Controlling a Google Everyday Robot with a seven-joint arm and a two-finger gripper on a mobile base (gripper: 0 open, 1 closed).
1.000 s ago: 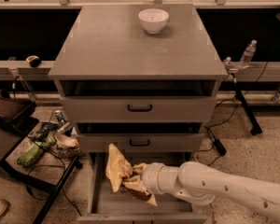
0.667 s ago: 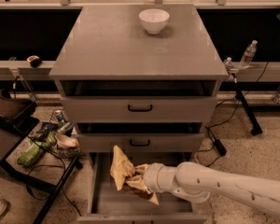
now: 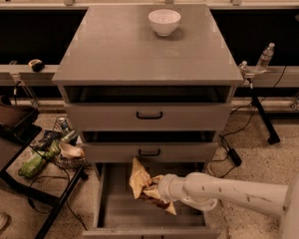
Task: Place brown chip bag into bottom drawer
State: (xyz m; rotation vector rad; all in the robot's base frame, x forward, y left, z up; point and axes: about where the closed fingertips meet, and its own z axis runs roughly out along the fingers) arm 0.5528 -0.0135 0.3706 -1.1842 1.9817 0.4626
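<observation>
The brown chip bag (image 3: 141, 182) is crumpled, with yellow-tan ends and a dark brown middle. It hangs over the open bottom drawer (image 3: 114, 210), just below the middle drawer's front. My gripper (image 3: 155, 190) is shut on the bag at the end of the white arm, which reaches in from the lower right. The bag's upper tan end stands up toward the middle drawer's handle. The drawer's grey tray shows below and left of the bag.
A white bowl (image 3: 164, 22) sits on the cabinet top (image 3: 139, 49). The two upper drawers with black handles (image 3: 149, 116) are slightly ajar. A black stand with clutter (image 3: 45, 153) is at left. A water bottle (image 3: 264, 58) stands at right.
The arm and the bag have shifted slightly to the right and a little further in over the bottom drawer. The grip on the bag is unchanged.
</observation>
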